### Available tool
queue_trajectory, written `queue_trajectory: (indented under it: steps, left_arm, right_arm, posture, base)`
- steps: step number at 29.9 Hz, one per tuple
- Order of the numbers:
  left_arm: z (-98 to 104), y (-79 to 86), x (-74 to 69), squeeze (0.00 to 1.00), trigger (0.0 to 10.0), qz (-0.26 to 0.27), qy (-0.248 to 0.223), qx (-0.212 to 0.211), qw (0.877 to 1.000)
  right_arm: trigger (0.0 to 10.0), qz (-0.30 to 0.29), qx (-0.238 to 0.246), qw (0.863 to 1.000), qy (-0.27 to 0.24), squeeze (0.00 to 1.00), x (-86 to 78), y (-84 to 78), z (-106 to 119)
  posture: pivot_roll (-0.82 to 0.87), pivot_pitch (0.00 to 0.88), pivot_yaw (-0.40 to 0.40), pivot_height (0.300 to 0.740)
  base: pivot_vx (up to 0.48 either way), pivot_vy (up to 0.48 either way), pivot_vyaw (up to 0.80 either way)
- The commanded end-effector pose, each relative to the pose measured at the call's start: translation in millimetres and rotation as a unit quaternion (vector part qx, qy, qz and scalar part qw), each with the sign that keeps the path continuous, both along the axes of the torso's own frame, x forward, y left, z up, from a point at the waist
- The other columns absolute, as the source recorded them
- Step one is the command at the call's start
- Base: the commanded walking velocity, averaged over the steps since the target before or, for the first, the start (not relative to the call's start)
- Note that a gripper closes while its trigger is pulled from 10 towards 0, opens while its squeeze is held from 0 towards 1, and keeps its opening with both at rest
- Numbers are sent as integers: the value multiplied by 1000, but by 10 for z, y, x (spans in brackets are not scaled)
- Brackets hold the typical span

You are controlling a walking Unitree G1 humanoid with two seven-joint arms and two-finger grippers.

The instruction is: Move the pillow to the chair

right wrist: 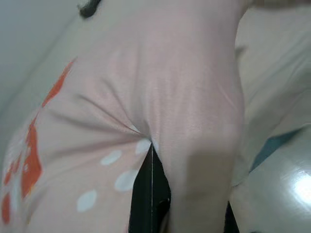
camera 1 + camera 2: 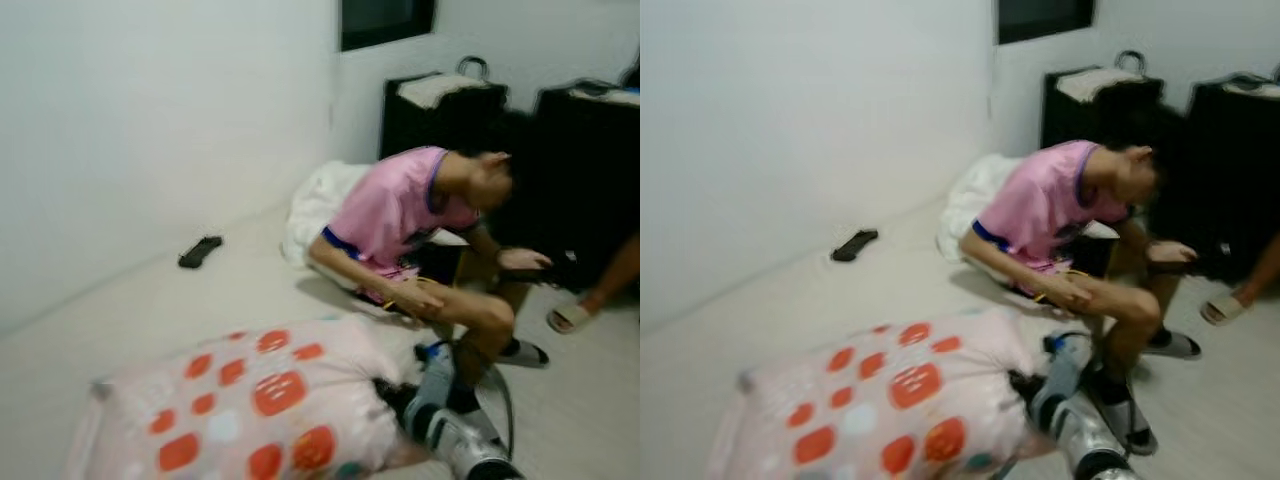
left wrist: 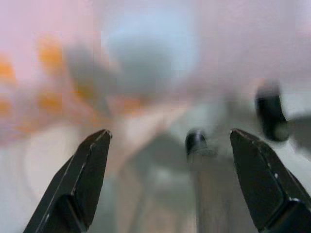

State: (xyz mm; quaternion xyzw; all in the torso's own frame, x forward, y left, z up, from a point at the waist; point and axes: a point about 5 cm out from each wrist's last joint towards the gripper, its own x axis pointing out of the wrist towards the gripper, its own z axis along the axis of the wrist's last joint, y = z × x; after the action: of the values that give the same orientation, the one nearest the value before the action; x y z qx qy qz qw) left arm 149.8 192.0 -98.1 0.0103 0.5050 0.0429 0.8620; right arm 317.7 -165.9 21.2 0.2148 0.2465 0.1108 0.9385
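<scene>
A pink pillow (image 2: 250, 400) with orange and white patches hangs low in front of me over a pale bed (image 2: 150, 300). My right gripper (image 2: 395, 400), on its silver arm, is at the pillow's right end. In the right wrist view the right gripper (image 1: 150, 189) is shut on a bunched fold of the pillow (image 1: 160, 87). My left gripper (image 3: 170, 133) is open, its black fingers (image 3: 92, 160) spread wide. The blurred pink and orange fabric of the pillow (image 3: 58, 73) lies just beyond them.
A person in a pink shirt (image 2: 400, 205) sits bent forward on the bed's edge, close to my right arm. A black remote (image 2: 200, 250) lies on the bed near the white wall. White bedding (image 2: 320, 200) is heaped behind the person. Black cases (image 2: 445, 115) stand at the back. A sandalled foot (image 2: 575, 315) is at far right.
</scene>
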Motion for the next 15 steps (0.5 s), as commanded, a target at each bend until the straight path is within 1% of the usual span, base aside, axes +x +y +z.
queue_trajectory:
  steps: [1,4,5,7,13,15]
  left_arm:
    - [-29,5,-68,0,10000,0,19,0,1000]
    - [-28,6,-67,0,10000,-1,18,0,1000]
    - [-28,6,-67,0,10000,-1,18,0,1000]
    - [-28,6,-67,0,10000,-1,18,-1,1000]
    - [-30,9,-74,0,10000,-1,20,-1,1000]
    - [-31,11,-77,0,10000,-2,20,-1,1000]
  right_arm:
    - [10000,-36,-12,999,-10,0,8,-143,23]
    - [10000,-57,-26,998,7,0,-45,-231,-36]
    - [10000,-57,-26,998,7,0,-45,-231,-36]
    - [10000,-72,-35,997,22,0,-105,-298,-97]
    - [10000,-85,-35,995,34,0,-165,-337,-157]
    - [10000,-98,-41,993,46,0,-205,-371,-197]
  posture:
    - [-141,29,23,740]
    - [-141,32,26,740]
    - [-141,32,26,740]
    - [-143,37,29,740]
    - [-144,42,34,740]
    - [-142,42,34,740]
  base:
    - [0,0,-781]
    - [0,0,-781]
    - [0,0,-781]
    - [0,0,-781]
    - [0,0,-784]
    - [0,0,-781]
